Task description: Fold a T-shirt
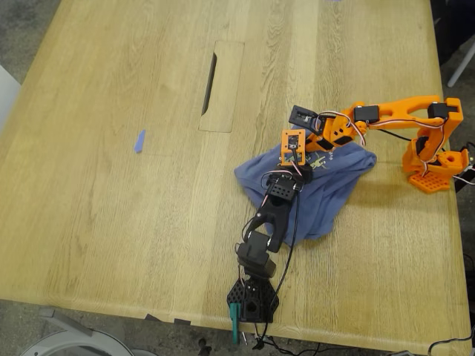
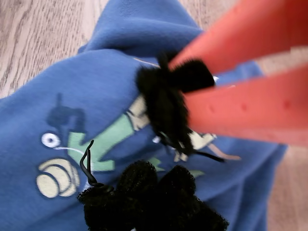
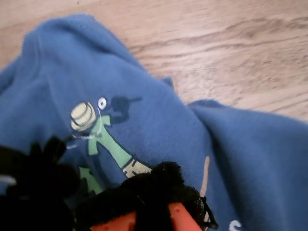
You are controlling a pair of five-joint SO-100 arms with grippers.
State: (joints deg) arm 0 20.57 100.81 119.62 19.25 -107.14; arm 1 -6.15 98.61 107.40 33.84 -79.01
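The slate-blue T-shirt (image 1: 334,193) lies crumpled on the wooden table near the exterior view's right. Its green-and-yellow figure print (image 2: 96,144) faces up and also shows in the second wrist view (image 3: 103,137). My first gripper (image 1: 303,172), on the black arm, rests on the cloth beside the print, its black fuzzy pads (image 2: 139,185) pressed together. My second gripper (image 1: 315,148), on the orange arm, meets it from the other side. Its orange fingers (image 2: 240,43) close down to a fuzzy tip on the fabric over the print. Any cloth between either pair of pads is hidden.
A tiny blue scrap (image 1: 139,141) lies on the table (image 1: 111,222) toward the exterior view's left. A rectangular cable hatch with a dark slot (image 1: 221,85) is set into the table behind the shirt. The orange arm's base (image 1: 438,167) stands at the right edge, the black arm's base (image 1: 252,300) at the front edge.
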